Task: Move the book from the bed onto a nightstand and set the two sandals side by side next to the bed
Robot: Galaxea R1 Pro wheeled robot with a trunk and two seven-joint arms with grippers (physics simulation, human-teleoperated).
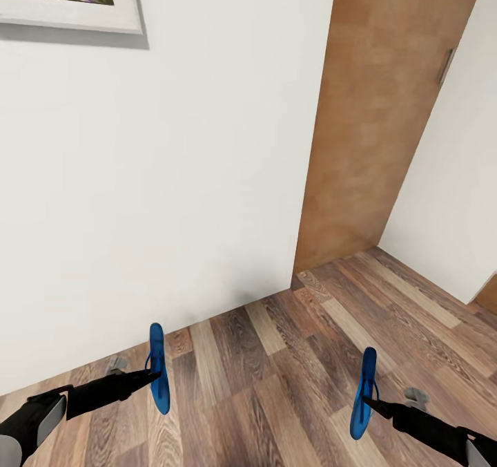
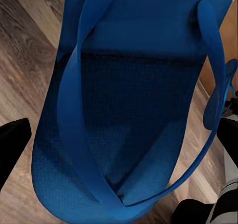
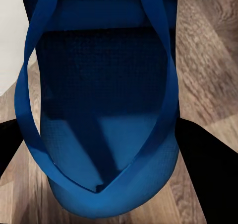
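Each arm carries one bright blue sandal above the wood-plank floor. My left gripper (image 1: 150,376) is shut on the left sandal (image 1: 159,369), which hangs on edge with its sole upright; up close its footbed and thong straps (image 2: 129,124) face the left wrist camera. At the lower right my right gripper (image 1: 368,401) is shut on the right sandal (image 1: 363,392), held the same way, and its footbed (image 3: 104,119) shows close in the right wrist view. The book, bed and nightstand are out of view.
A white wall (image 1: 152,177) stands close ahead with the corner of the framed lavender picture (image 1: 65,1) at its top left. A brown wooden door (image 1: 379,108) is to the right, with another white wall (image 1: 455,197) beyond. Plank floor (image 1: 276,370) lies below.
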